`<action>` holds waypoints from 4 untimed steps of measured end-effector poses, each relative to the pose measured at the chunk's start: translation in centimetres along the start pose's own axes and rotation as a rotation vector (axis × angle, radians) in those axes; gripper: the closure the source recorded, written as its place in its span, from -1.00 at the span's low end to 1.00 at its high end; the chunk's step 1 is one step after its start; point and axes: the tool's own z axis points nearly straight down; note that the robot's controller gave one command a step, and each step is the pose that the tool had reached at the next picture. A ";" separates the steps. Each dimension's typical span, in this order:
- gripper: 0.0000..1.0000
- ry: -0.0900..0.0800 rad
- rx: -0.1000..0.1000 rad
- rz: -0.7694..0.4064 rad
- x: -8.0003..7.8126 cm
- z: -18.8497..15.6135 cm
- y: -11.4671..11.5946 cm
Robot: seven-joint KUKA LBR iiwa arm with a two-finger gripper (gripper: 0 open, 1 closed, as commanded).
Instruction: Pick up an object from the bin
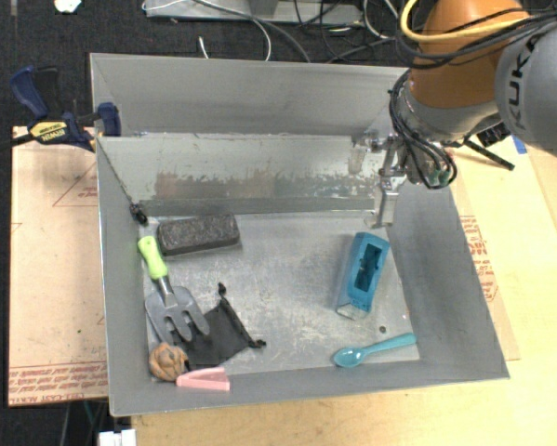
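My gripper (383, 214) hangs by the bin's back right corner, its tip close to the back wall. Just in front of it and below lies a blue rectangular box (363, 272), lengthwise on the bin floor, apart from the gripper. A turquoise plastic spoon (374, 351) lies near the front wall, in front of the box. I see nothing held by the gripper.
At the left lie a dark grey block (197, 234), a green-handled grey garden fork (166, 294), a black flat piece (218, 334), a brown ball (168, 360) and a pink wedge (204, 379). The arm with its orange dome comes in from the upper right.
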 end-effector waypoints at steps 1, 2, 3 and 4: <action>-1.00 -0.008 0.001 -0.002 -0.1 -0.5 0.0; -1.00 -0.009 0.001 -0.147 1.8 5.6 -2.2; -1.00 -0.013 0.004 -0.556 3.6 7.2 -4.4; -1.00 -0.006 0.001 -0.770 3.3 10.4 -5.5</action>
